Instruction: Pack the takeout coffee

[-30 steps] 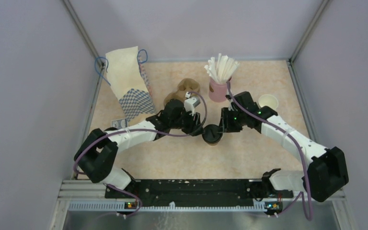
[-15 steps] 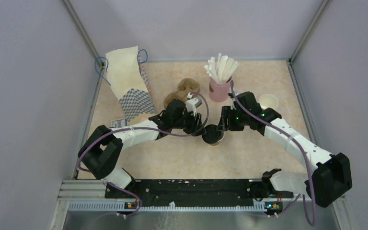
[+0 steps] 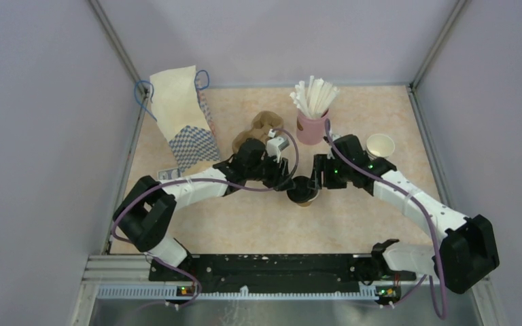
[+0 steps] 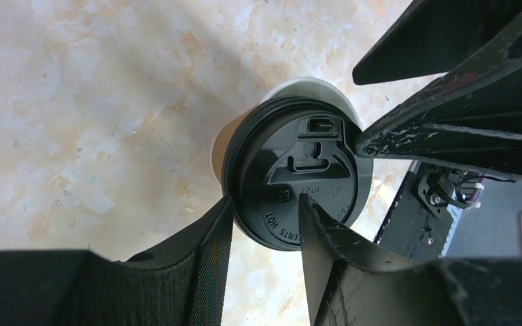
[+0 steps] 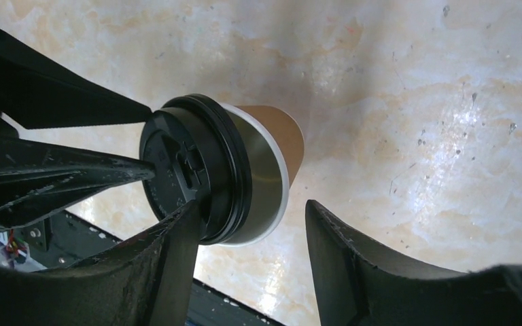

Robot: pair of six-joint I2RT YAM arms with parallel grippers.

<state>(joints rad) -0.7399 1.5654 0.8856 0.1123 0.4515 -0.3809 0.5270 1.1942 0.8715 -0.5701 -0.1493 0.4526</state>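
Cup stands unpacked, lid askew, well right of the bag [image 3: 180, 119]; right gripper [image 5: 251, 206] brackets it unclenched, left gripper [image 4: 265, 199] straddles the lid [image 4: 299, 170] rim, grip unclear.

1. The takeout coffee [image 5: 275, 139]: matt brown kraft paper wall.
2. Its lid [image 4: 306, 173]: smooth black plastic, faintly glossy, with embossed lettering.
3. The table [image 5: 414, 102]: smooth marbled beige surface, slight sheen.
4. The bag [image 3: 177, 115]: matt paper.
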